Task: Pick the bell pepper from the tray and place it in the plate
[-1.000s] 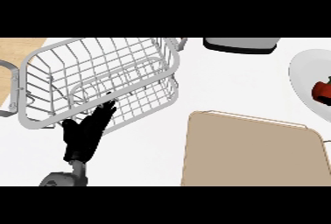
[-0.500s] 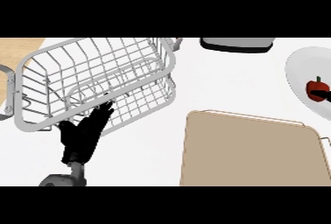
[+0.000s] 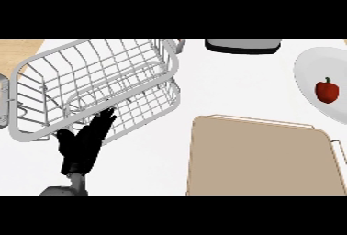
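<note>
Wire basket (image 3: 95,87), grey, largest thing on the counter, upper left. Tan tray (image 3: 261,158) lower right, nothing on it. White plate (image 3: 313,75) at right edge, bell pepper (image 3: 327,91) already lying in it, stem up. Left hand (image 3: 86,140) at lower left, fingers straight and together, tips against the basket's wire rim, holding nothing. Right hand not seen. Pepper judged light, smooth, slippery-skinned, fairly stiff but hollow; best taken across its broad body, not the stem.

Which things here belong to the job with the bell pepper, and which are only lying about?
Job: bell pepper, lying in the plate; tray.
Lying about: wire basket; dark object at the top edge.
</note>
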